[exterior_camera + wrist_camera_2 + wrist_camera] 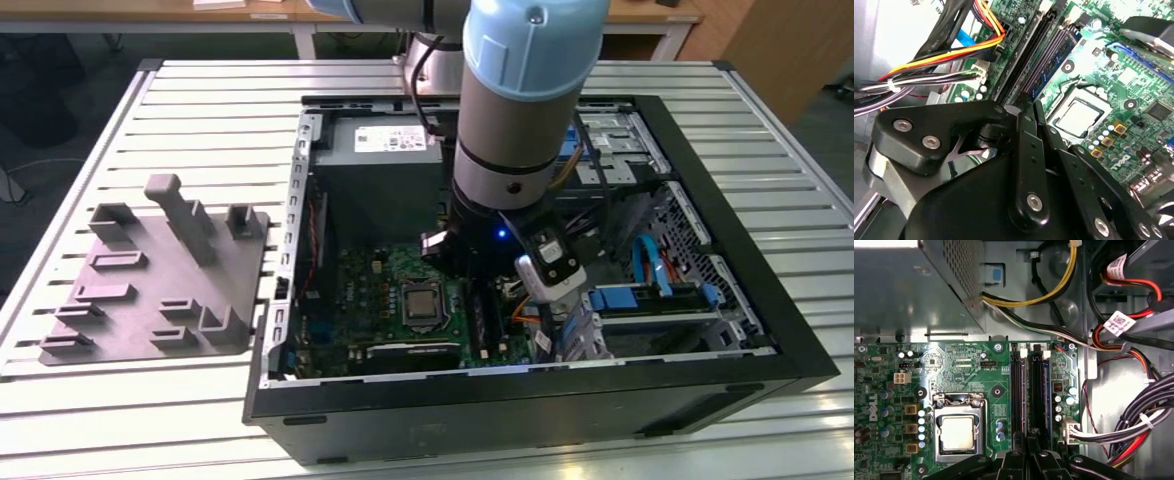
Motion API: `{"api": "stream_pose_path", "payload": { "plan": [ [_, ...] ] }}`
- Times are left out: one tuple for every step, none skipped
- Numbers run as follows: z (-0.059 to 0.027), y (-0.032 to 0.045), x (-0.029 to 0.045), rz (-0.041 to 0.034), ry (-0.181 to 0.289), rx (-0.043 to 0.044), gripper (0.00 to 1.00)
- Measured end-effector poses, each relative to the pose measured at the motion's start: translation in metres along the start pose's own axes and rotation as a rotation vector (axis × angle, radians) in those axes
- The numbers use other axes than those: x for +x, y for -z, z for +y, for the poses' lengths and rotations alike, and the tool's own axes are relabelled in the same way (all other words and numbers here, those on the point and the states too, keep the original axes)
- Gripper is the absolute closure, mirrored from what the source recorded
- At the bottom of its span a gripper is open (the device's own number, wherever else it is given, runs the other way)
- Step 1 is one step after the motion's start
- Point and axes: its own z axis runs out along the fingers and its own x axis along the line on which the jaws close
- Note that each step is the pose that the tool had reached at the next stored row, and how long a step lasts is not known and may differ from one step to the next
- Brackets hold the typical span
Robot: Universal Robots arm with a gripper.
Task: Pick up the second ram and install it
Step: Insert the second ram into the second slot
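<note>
Gripper (1029, 450) jaws hovering together over the second ram (1037, 390), seating in its slot; best pressing evenly, straight down.

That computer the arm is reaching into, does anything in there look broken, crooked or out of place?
Nothing stands out. The claw sits low over the memory slots on the green motherboard, where a dark ram lies straight along its slot. The cables stay bundled off to the side, and the processor sits square in its socket.
</note>
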Motion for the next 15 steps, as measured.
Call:
{"api": "stream_pose_path", "payload": {
  "plan": [
    [0.0000, 0.0004, 0.0000, 0.0000, 0.000, -0.0001, 0.86],
    [0.0001, 0.0004, 0.0000, -0.0002, 0.000, -0.0004, 0.86],
    [0.0001, 0.0004, 0.0000, -0.0001, 0.001, -0.0006, 0.86],
    [0.0001, 0.0004, 0.0000, -0.0001, 0.001, -0.0006, 0.86],
    [0.0000, 0.0005, 0.0000, 0.0000, 0.001, -0.0004, 0.86],
    [0.0000, 0.0005, 0.0000, 0.0000, 0.001, -0.0004, 0.86],
    [0.0000, 0.0005, 0.0000, 0.0001, 0.001, -0.0003, 0.86],
    [0.0000, 0.0008, 0.0000, 0.0000, 0.001, -0.0002, 0.86],
    [0.0000, 0.0018, 0.0000, 0.0000, 0.001, 0.0003, 0.86],
    [0.0000, 0.0023, 0.0000, -0.0004, 0.001, -0.0002, 0.86],
    [0.0001, 0.0028, 0.0000, -0.0007, 0.001, -0.0008, 0.86],
    [0.0001, 0.0031, 0.0000, -0.0007, 0.001, -0.0009, 0.86],
    [0.0001, 0.0032, 0.0000, -0.0008, 0.001, -0.0016, 0.86],
    [0.0001, 0.0032, 0.0001, -0.0008, 0.001, -0.0024, 0.86],
    [0.0001, 0.0033, 0.0001, -0.0007, 0.001, -0.0033, 0.86]
  ]
}}
